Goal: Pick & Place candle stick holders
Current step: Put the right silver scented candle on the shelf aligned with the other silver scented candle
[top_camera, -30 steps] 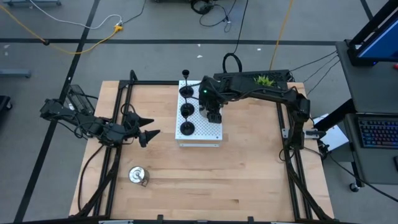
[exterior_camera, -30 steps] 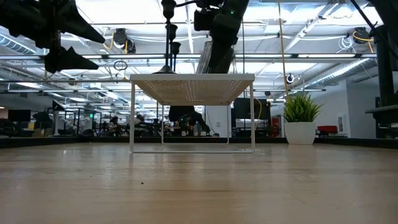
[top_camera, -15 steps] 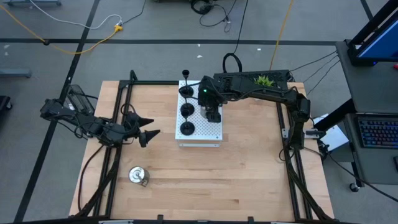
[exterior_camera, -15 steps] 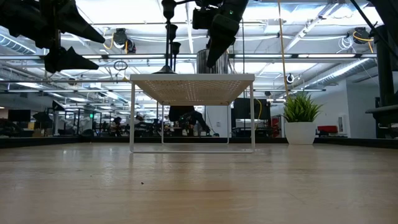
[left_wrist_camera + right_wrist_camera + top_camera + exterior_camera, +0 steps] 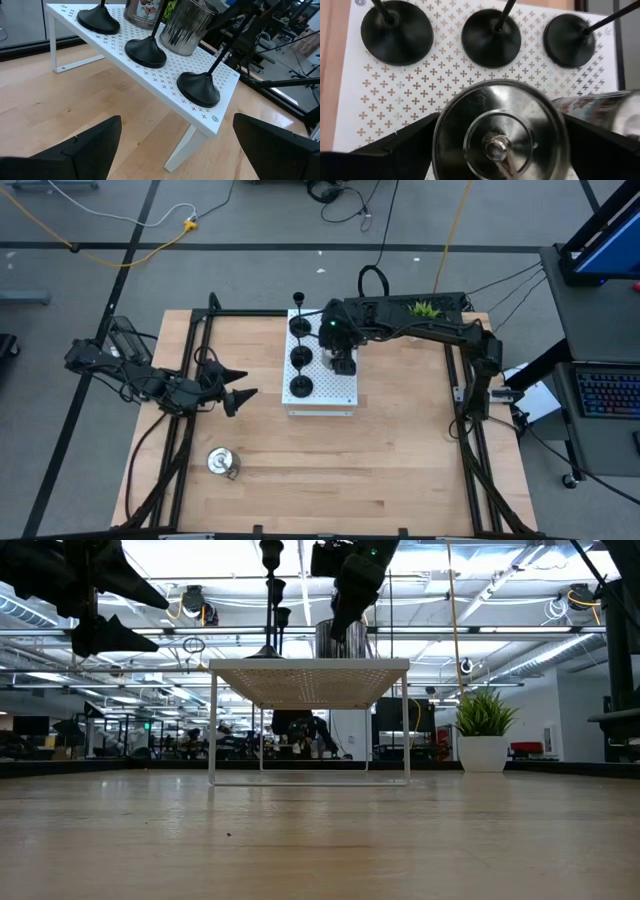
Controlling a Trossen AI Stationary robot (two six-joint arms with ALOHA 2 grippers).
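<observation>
The right gripper (image 5: 343,363) hangs over the white perforated board (image 5: 345,393), directly above a silver holder (image 5: 501,134) that stands on it. Its fingers (image 5: 395,150) are spread wide on both sides of this holder and, as far as I can see, do not touch it, so I judge the holder is set down and released. A second silver holder (image 5: 597,111) stands just beside it on the board, towards the far side. The three black holders (image 5: 491,37) stand in one row along the left part of the board, their thin stems upright.

The left gripper (image 5: 236,395) waits over the table to the left of the board, its jaws also wide apart and empty. One silver holder (image 5: 220,461) is alone on the bare table (image 5: 400,470), near the left front corner and well apart from the board.

So five of the six holders seem to be in place, and I think only this last one remains; the left arm is the nearer one to it.

The high view alone shows the last holder on the table. The right wrist view alone shows how close the fingers are to the silver holder under them. The low view shows that the board is a raised shelf on legs, with the potted plant (image 5: 482,730) on the far right. The left wrist view shows the black bases (image 5: 199,88) resting flat on it.
</observation>
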